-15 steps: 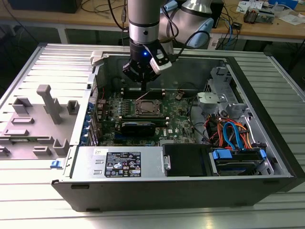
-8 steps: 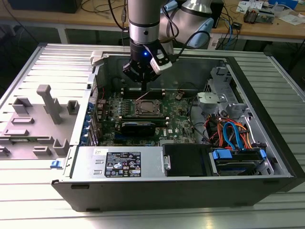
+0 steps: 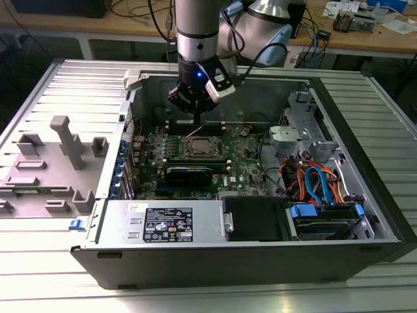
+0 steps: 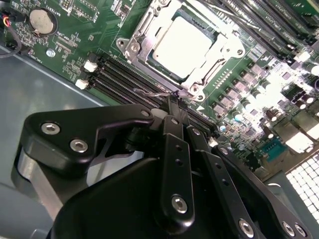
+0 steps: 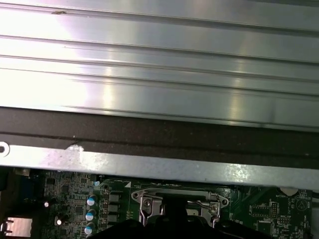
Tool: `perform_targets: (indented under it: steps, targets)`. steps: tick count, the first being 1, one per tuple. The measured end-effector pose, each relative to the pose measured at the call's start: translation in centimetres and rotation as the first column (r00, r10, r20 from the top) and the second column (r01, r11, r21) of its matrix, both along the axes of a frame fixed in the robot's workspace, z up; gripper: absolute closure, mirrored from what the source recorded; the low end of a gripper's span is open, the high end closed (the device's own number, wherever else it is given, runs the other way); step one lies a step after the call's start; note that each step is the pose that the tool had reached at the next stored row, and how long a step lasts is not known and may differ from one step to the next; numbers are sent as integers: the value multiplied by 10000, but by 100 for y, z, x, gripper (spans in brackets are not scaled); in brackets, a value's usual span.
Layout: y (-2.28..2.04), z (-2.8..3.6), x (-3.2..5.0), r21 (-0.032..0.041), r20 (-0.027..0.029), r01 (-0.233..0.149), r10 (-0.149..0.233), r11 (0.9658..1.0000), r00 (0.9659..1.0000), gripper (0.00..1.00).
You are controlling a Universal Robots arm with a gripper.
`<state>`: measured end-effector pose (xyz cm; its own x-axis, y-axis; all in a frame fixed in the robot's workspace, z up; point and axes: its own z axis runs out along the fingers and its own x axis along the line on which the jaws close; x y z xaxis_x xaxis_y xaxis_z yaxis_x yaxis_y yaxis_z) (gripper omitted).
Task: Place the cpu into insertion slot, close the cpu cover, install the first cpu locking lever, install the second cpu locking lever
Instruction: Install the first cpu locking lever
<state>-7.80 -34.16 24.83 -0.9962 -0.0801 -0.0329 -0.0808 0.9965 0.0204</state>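
Ribbed aluminium tabletop carries an open computer case. In the exterior view the gripper hangs inside the case, just behind the insertion slot on the green motherboard. A power supply with a printed label, too small to read, sits nearer the camera than the gripper. Blue and orange cables lie well off toward the exterior view's right.

In the second wrist view the black fingers are drawn together, their tip at a thin wire locking lever beside the slot's corner. Whether they pinch it I cannot tell. Just beyond the tip the cpu, pale and silvery, lies flat in the slot with the cpu cover down around it. Memory slots run beside the fingertips.

In the first wrist view the case's metal edge and the tabletop ribs lie beyond the slot's rim.
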Motion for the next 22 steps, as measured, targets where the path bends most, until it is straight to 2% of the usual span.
perform_targets:
  steps: [1, 3, 18, 22]
  targets:
    - [1, -8, 2, 56, 2, 16, -16, 10000, 10000, 89]
    - [1, -15, 4, 100, 1, 34, -34, 9999, 10000, 89]
    - [1, -25, 9, 102, 1, 45, -45, 9999, 10000, 89]
    - [26, -42, 17, 97, 2, 58, -58, 9999, 10000, 89]
